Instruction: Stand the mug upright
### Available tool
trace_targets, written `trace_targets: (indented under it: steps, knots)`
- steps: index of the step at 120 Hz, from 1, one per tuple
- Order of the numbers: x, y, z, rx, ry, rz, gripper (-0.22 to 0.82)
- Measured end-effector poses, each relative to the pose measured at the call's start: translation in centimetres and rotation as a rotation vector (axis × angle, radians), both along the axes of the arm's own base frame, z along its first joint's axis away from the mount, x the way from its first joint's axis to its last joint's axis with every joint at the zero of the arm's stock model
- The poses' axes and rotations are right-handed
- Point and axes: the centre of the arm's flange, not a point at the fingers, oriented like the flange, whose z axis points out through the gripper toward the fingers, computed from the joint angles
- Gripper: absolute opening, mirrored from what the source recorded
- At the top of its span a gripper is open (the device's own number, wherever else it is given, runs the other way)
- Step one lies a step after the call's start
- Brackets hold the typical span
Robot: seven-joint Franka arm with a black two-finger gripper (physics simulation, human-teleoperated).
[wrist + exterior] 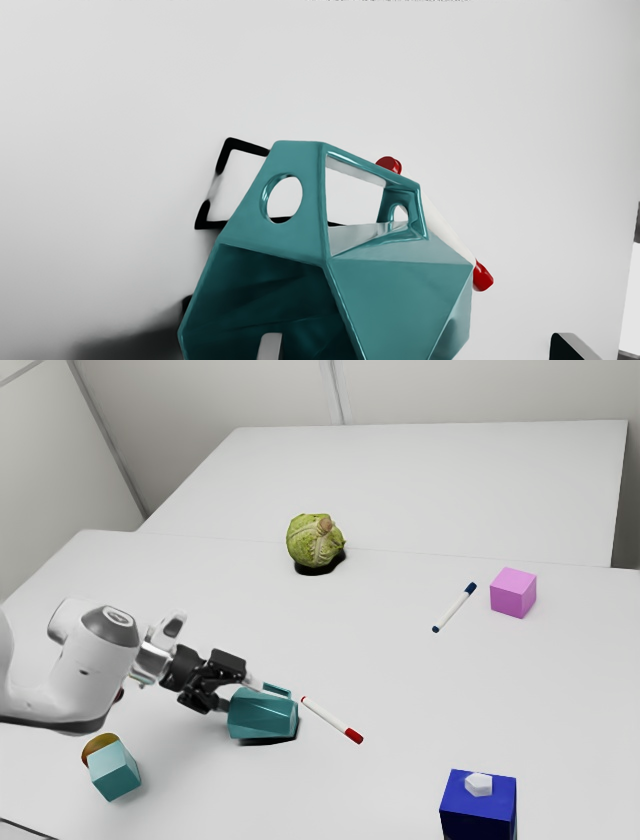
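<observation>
The gripper (pixel 243 697) is at the left side of the teal mug (pixel 262 714) in the exterior view. The mug lies on its side on the table, its mouth facing the hand and its handle on the far side from the exterior camera. Wide apart, the fingers of the gripper (pixel 417 346) stand open in the wrist view. One fingertip (pixel 270 346) overlaps the dark mouth of the mug (pixel 395 300); the other is outside, beyond the mug's faceted wall. Whether the first finger reaches inside the mug I cannot tell.
A red-capped marker (pixel 332 720) lies close beside the mug. On the table (pixel 380 660) are also a cabbage (pixel 314 541), a blue-capped marker (pixel 455 607), a pink cube (pixel 512 593), a blue box (pixel 478 810) and a teal cube (pixel 114 771) against an orange-brown object (pixel 97 747).
</observation>
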Motion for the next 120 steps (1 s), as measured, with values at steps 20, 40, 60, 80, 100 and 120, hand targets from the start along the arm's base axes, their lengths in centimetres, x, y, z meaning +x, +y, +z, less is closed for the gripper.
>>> trace_targets:
  steps: [20, 40, 60, 80, 100, 120]
  knots:
    - [-0.6, -0.4, -1.4, -0.06, -0.027, 0.018, 0.57]
    - [-0.7, -0.7, -1.8, -0.088, -0.069, 0.009, 0.34]
    - [-0.7, -0.8, -1.6, -0.087, -0.113, -0.021, 0.06]
    - [-0.6, -0.8, -1.5, -0.075, -0.147, -0.048, -0.06]
    - [-0.5, -0.9, -0.6, -0.063, -0.189, -0.072, -0.1]
    - [-0.4, -1.3, 1.0, -0.053, -0.244, -0.098, -0.15]
